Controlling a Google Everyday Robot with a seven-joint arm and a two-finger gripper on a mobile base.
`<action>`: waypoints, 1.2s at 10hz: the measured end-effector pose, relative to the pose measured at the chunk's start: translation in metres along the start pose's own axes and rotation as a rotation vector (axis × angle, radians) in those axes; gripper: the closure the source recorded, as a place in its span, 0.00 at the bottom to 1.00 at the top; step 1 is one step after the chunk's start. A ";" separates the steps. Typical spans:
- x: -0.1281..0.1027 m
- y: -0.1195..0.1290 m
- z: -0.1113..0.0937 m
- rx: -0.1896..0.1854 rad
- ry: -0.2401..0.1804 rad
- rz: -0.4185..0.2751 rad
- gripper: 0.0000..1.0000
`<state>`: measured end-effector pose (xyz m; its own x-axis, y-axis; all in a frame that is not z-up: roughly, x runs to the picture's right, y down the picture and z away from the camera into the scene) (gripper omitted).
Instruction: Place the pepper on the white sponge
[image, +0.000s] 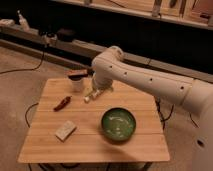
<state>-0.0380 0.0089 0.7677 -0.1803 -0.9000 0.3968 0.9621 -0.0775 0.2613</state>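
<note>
My arm (150, 82) comes in over the wooden table (135, 102), passing behind the green bowl (119, 124) as the camera sees it. It bends down at the elbow, so that my claw (98, 89) hangs well above the boards beyond the bowl and a little to its left. The bulk of my own wrist hides the claw from this side, so I cannot tell whether it is wide or narrow. I also cannot tell whether it touches anything. Under it, on the side away from the bowl, lies a white tube-like bottle (90, 96), on its side and slanted. Farther back from the bowl stands a white cup (77, 81) with a brown top. The pepper (62, 103) lies flat on the table well to the left of the bowl and a little behind it, dark red and slim, apart from my claw. The white sponge (65, 130) lies flat to the left of the bowl and slightly nearer the front edge, with bare wood between it and the pepper.
</note>
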 end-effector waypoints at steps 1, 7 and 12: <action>0.015 -0.013 0.012 0.024 0.019 0.046 0.20; 0.051 -0.065 0.057 0.166 0.042 0.167 0.20; 0.049 -0.075 0.061 0.187 0.009 0.172 0.20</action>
<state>-0.1311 -0.0032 0.8208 -0.0145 -0.8971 0.4415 0.9240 0.1567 0.3489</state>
